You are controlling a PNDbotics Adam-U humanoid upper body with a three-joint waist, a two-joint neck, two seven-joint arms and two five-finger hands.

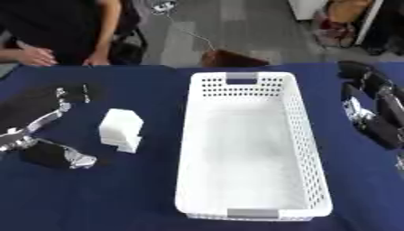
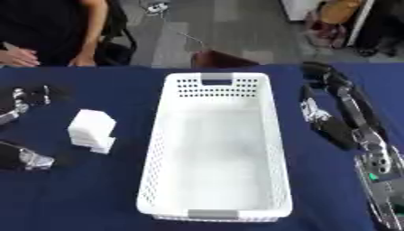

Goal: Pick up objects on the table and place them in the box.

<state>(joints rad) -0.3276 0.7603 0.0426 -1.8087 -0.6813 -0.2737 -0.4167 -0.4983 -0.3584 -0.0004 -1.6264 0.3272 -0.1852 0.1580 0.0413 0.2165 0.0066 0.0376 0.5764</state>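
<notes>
1. The white block (image 1: 121, 130) stands on the blue table (image 1: 118, 194), just left of the white box (image 1: 251, 144), which holds nothing yet; block and box are apart.
2. The left hand (image 1: 49, 122) is much the nearer; the block lies to its right, just beyond the tips of its fingers and thumb, and I see no contact; the fingers are apart and relaxed.
3. The right hand (image 2: 335, 113) rests beyond the box's right wall, fingers bent, holding nothing.
4. I judge the left hand should move forward and close sideways on the block.
</notes>
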